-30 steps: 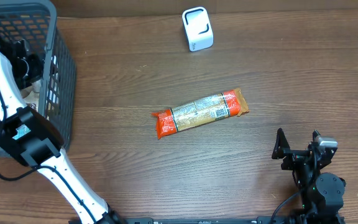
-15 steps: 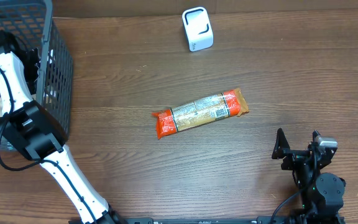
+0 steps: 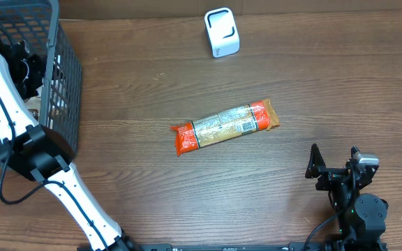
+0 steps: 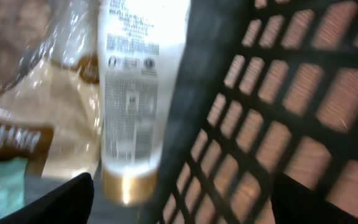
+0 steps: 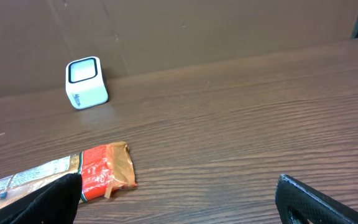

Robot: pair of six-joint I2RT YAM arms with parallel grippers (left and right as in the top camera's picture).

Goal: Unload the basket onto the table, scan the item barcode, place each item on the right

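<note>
A white tube with a gold cap (image 4: 132,93) lies inside the grey mesh basket (image 3: 65,90) at the table's left edge, label and barcode print facing up. My left gripper (image 4: 185,202) hangs open inside the basket just short of the tube's cap, with the basket wall (image 4: 229,124) crossing between its fingers. The white scanner box (image 3: 222,32) stands at the table's far middle. An orange and gold snack packet (image 3: 225,125) lies mid-table, its end (image 5: 104,171) showing in the right wrist view. My right gripper (image 3: 335,162) rests open at the front right, holding nothing.
Clear plastic-wrapped goods (image 4: 36,124) and a brown-labelled pack (image 4: 14,140) lie beside the tube in the basket. A brown cardboard wall (image 5: 197,31) backs the table behind the scanner (image 5: 86,82).
My left arm has swung about inside the basket, and the basket has shifted a little to the left. The left jaws have narrowed slightly. The right arm has not moved.
</note>
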